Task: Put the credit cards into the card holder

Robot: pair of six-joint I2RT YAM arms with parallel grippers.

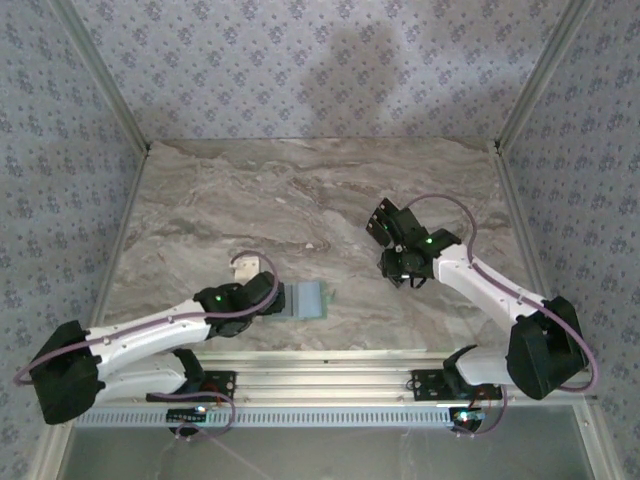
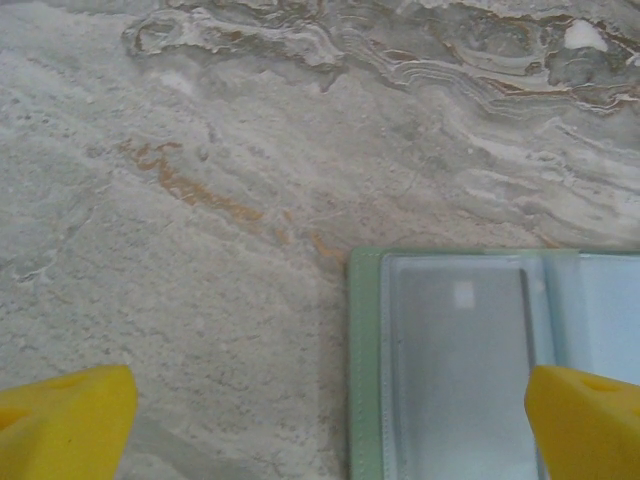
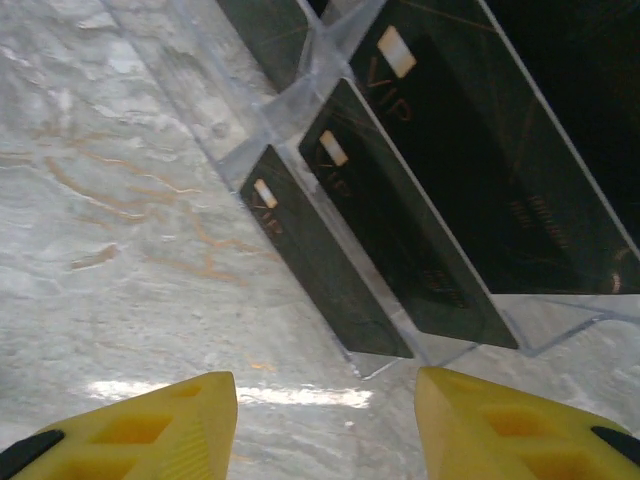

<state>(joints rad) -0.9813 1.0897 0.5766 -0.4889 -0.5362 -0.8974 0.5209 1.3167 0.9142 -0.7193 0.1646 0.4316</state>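
Top view first: the marble table (image 1: pixel 300 190) fills the middle. The card holder (image 1: pixel 306 300) lies open at about 6 o'clock from its centre, close to the near edge. The left gripper (image 1: pixel 272 297) sits right at the holder's 9 o'clock side. Out toward 3 o'clock, well apart from it, is the right gripper (image 1: pixel 390 245).

Over to the left wrist: the yellow fingers (image 2: pixel 60 420) are spread wide with nothing between them. One is above bare table (image 2: pixel 200 250), the other over the card holder (image 2: pixel 450 370). The holder lies flat at 4 o'clock, its clear pocket facing up.

Now the right wrist: the fingers (image 3: pixel 130 425) stand apart and grip nothing, with marble between them. The credit cards (image 3: pixel 400 220), black with "VIP" lettering, lean in rows in a clear stand (image 3: pixel 300 90). They run from 12 to 2 o'clock, and the nearest card sits just beyond the fingertips.
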